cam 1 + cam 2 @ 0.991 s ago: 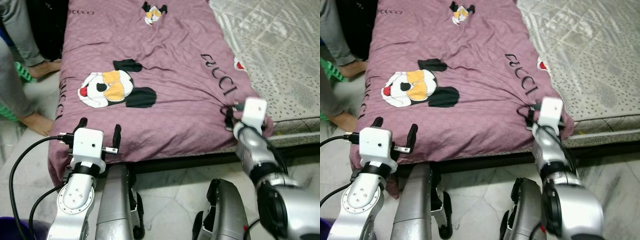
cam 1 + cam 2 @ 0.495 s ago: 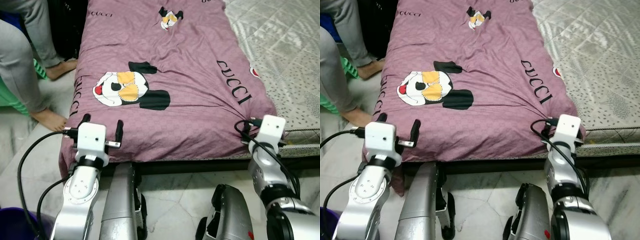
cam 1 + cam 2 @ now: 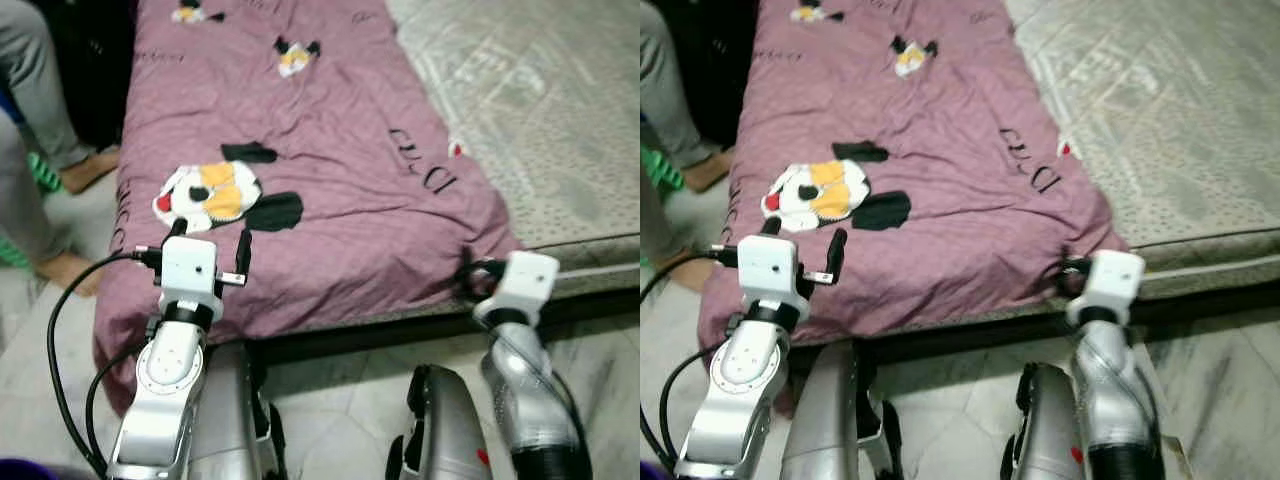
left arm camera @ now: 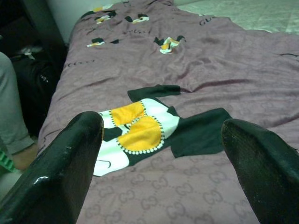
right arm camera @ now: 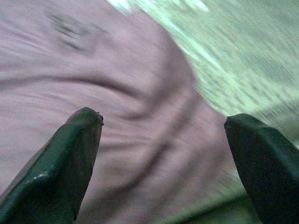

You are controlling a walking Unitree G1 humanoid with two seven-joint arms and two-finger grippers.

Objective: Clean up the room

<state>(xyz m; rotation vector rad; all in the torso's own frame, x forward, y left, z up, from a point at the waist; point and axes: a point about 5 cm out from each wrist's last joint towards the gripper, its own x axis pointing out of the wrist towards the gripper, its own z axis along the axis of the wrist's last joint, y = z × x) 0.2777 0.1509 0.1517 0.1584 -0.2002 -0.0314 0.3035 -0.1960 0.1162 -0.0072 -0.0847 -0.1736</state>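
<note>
Right arm sits higher vs the earlier frames: right gripper (image 5: pixel 161 154) was at the blanket's near right corner w/ fabric bunched at it, now it hangs just off that corner by the bed edge, fingers spread wide, holding nothing. Camera has shifted too, so part of the change is the head moving, not the bedding.

Left gripper (image 3: pixel 212 244) hovers above the purple blanket (image 3: pixel 330 190) near its front left edge, just short of the cartoon mouse print (image 4: pixel 140 130); fingers (image 4: pixel 65 172) wide apart, nothing between them.

Blanket lies spread flat over the left half of the bed, front edge draping toward the tiled floor (image 3: pixel 330 420). Some creases run toward the near right corner, otherwise fairly smooth. Beside it, right of the blanket, the grey-green patterned mattress cover (image 3: pixel 540 110) is bare.

Progress, as a judgement: blanket looks laid out & mostly straightened, so bed-making part seems near done. Left to do, prob: smooth the last wrinkles at the right corner, even the hanging front edge. Rest of room can't be judged from these views.

A person's legs (image 3: pixel 40 150) stand on the floor left of the blanket.
</note>
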